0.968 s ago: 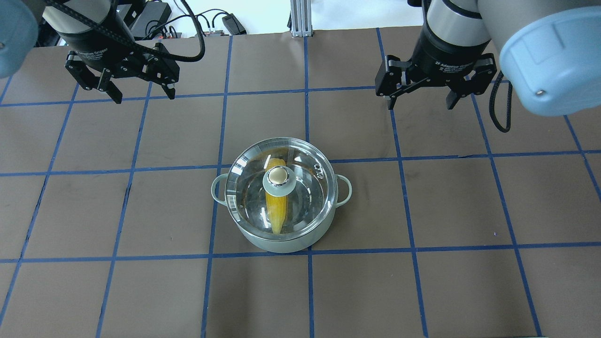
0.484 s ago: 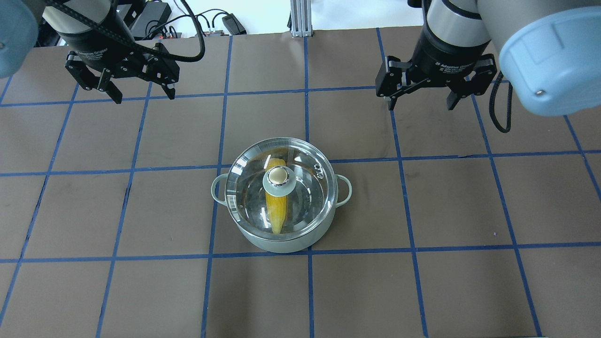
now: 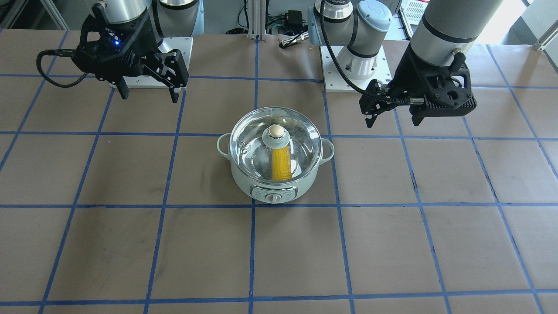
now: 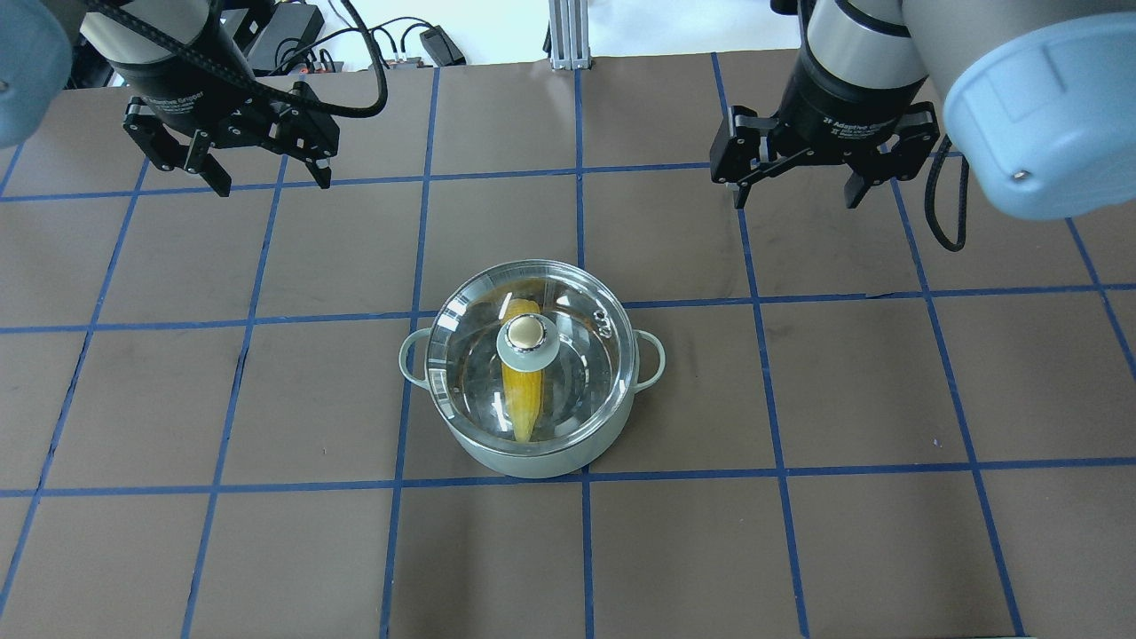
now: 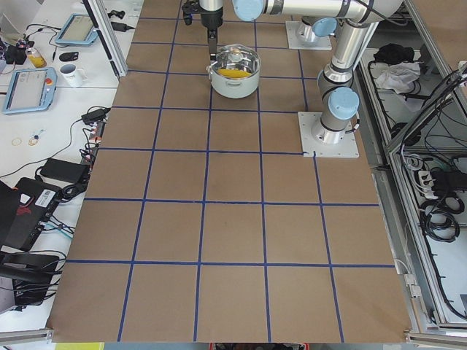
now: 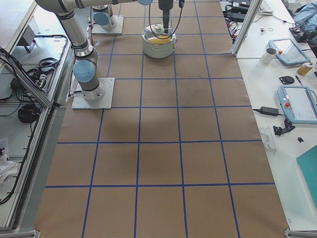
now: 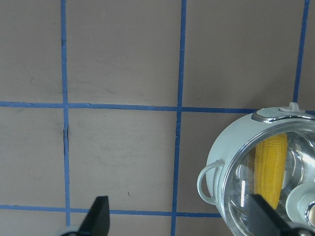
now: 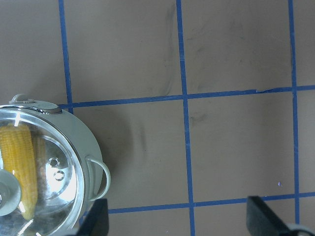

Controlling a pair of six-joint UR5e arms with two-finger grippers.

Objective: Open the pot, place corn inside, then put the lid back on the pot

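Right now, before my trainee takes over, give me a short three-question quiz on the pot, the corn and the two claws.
1. Fill in the blank: the left claw and the right claw are both ____ and hold nothing.
2. True or false: the lid sits on the pot.
3. Where is the corn?
A) lying outside the pot
B) inside the pot, under the lid
C) held in the right claw

Key: 1 open; 2 true; 3 B.
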